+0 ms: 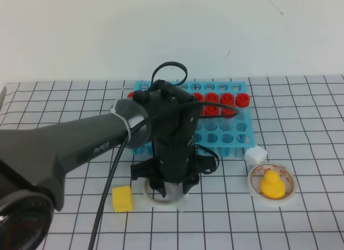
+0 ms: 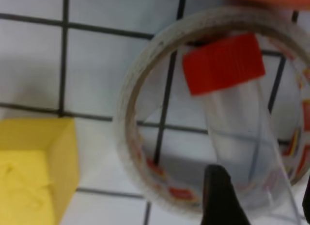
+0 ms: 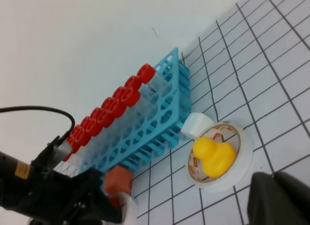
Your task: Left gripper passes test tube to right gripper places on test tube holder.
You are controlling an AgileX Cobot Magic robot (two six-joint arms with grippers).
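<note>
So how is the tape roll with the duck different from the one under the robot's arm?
The right tape roll has a yellow duck sitting in it; the left tape roll holds a red-capped test tube. The right one sits uncovered, while the left gripper hangs over the left one. Both are whitish rings lying flat.

Tape roll (image 2: 140,152) rings test tube (image 2: 232,94); yellow block (image 2: 34,167) just beside.

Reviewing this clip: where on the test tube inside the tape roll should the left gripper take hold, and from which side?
Grip the clear body just below the red cap of the test tube, coming from above. It leans inside the tape roll, whose wall blocks side access.
</note>
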